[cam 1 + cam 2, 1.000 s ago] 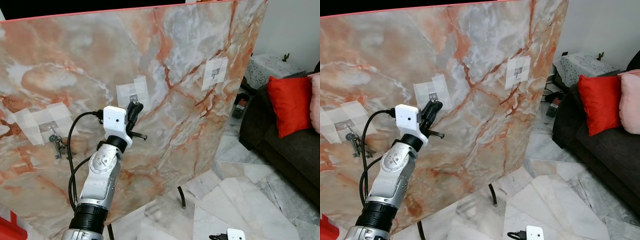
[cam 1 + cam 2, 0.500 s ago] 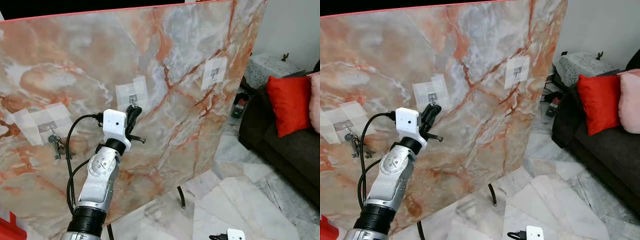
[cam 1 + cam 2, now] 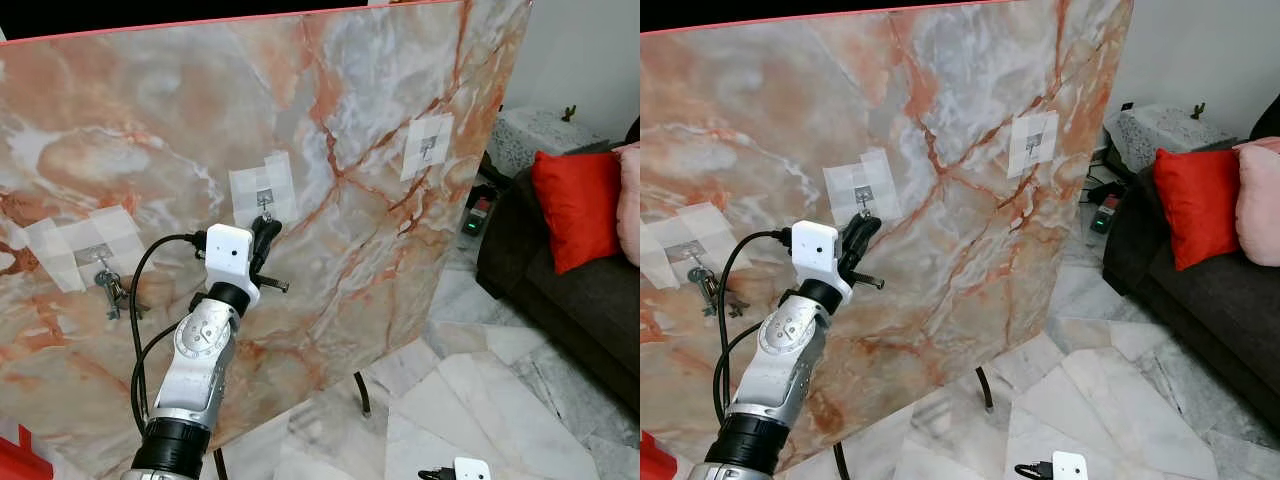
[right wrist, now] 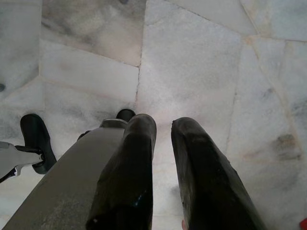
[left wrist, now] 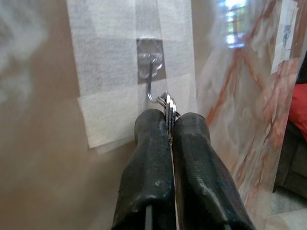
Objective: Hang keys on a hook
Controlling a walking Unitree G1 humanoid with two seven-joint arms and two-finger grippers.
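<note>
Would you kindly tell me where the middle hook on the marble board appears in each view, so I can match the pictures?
Left eye view: the middle hook sits on its white tape patch, just above the left end effector.
Right eye view: upper left of centre, again just above that end effector.
Left wrist view: upper centre, right above the fingertips.
Right wrist view: not in it.
Shared landmark: the tape patch.

Three hooks (image 3: 264,200), two key bunches (image 3: 110,290), two cushions (image 3: 580,208).

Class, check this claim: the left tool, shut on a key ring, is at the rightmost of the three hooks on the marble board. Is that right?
Not quite. The left tool, shut on the key ring, is at the middle hook of the three on the marble board, not the rightmost. The left eye view shows this.
</note>
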